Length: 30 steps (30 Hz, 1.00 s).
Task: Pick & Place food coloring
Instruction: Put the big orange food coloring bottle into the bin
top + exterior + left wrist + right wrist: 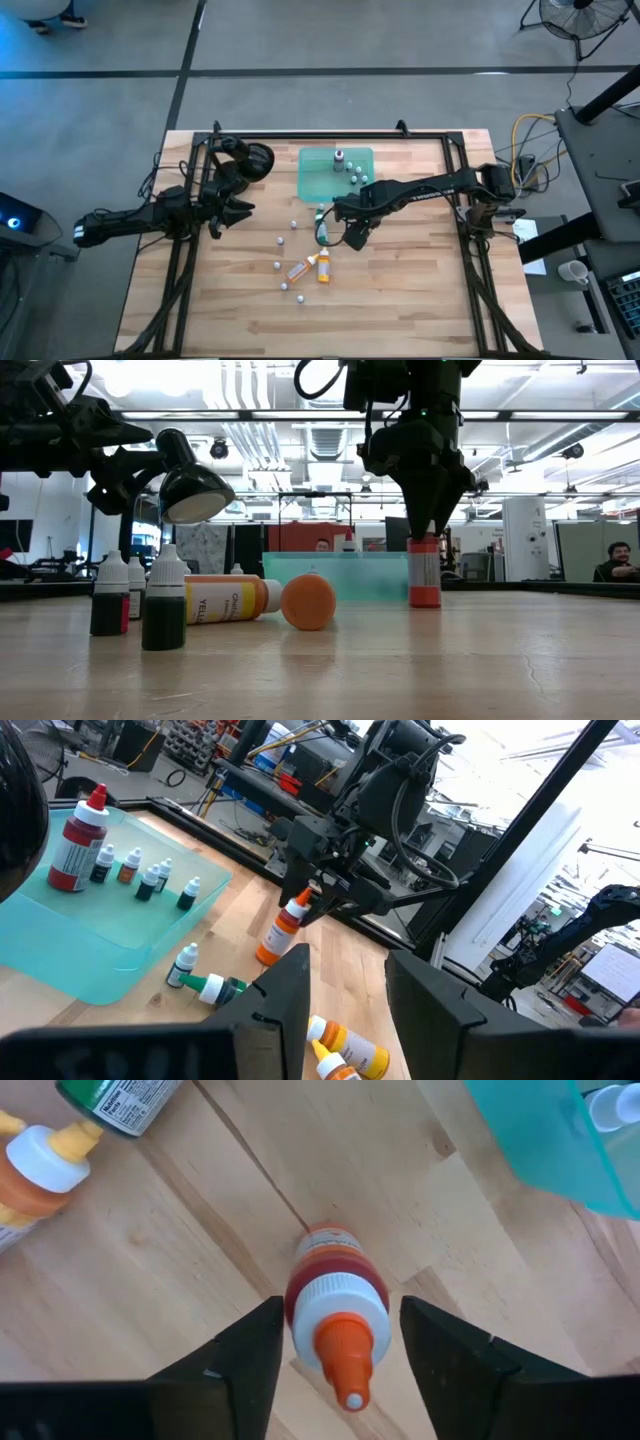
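Note:
An orange-red food coloring bottle point(335, 1280) with a white collar and an orange tip stands upright on the wood near the table's middle point(424, 572) point(277, 932). My right gripper point(340, 1305) point(350, 232) is open and points down over it. Its fingers flank the bottle's top, with narrow gaps on both sides. My left gripper point(348, 980) point(232, 212) is open and hovers left of centre, touching nothing. A green bottle point(322, 228) point(215, 988) and two orange-yellow bottles point(300, 269) point(323, 266) lie on their sides nearby.
The translucent green tray point(315, 185) lies at the far middle and holds a big red bottle point(80, 845) and several small ones point(355, 175). Several tiny white-capped bottles point(280, 240) point(164, 600) stand scattered on the wood. Black frame rails run along the table's sides.

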Motion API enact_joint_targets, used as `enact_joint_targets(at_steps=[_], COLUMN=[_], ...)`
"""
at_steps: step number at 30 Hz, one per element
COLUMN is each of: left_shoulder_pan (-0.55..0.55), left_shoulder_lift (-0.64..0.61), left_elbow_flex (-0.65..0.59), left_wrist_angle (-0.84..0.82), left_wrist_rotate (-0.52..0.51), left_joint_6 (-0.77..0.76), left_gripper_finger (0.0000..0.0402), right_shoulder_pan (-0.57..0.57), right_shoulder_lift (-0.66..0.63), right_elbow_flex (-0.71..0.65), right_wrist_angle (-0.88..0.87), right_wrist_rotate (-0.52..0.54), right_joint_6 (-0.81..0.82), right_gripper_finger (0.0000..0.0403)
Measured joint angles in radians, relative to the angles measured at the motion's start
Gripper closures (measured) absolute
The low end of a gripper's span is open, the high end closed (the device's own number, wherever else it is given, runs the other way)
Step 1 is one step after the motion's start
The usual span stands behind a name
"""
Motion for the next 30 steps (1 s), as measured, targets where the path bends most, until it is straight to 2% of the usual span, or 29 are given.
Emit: enact_joint_targets(at_steps=[10, 15, 23, 26, 30], left_shoulder_pan=[0.000, 0.000, -0.001, -0.001, -0.001], left_shoulder_lift=[0.000, 0.000, 0.000, 0.000, 0.000], left_elbow_flex=[0.000, 0.000, 0.000, 0.000, 0.000], left_wrist_angle=[0.000, 0.000, 0.000, 0.000, 0.000], left_wrist_rotate=[0.000, 0.000, 0.000, 0.000, 0.000], left_joint_6=[0.000, 0.000, 0.000, 0.000, 0.000], left_gripper_finger=[0.0296, 0.0296, 0.0296, 0.0296, 0.0296], right_shoulder_pan=[-0.002, -0.007, -0.017, -0.040, -0.093], right_shoulder_lift=[0.000, 0.000, 0.000, 0.000, 0.000], right_elbow_flex=[0.033, 0.091, 0.253, 0.306, 0.349], right_wrist_angle=[-0.015, -0.022, -0.113, -0.132, -0.128], right_wrist_rotate=[-0.026, -0.010, 0.118, 0.161, 0.161], right_joint_6=[-0.037, -0.047, -0.058, -0.070, -0.073], right_gripper_finger=[0.0297, 0.0297, 0.0297, 0.0297, 0.0297])
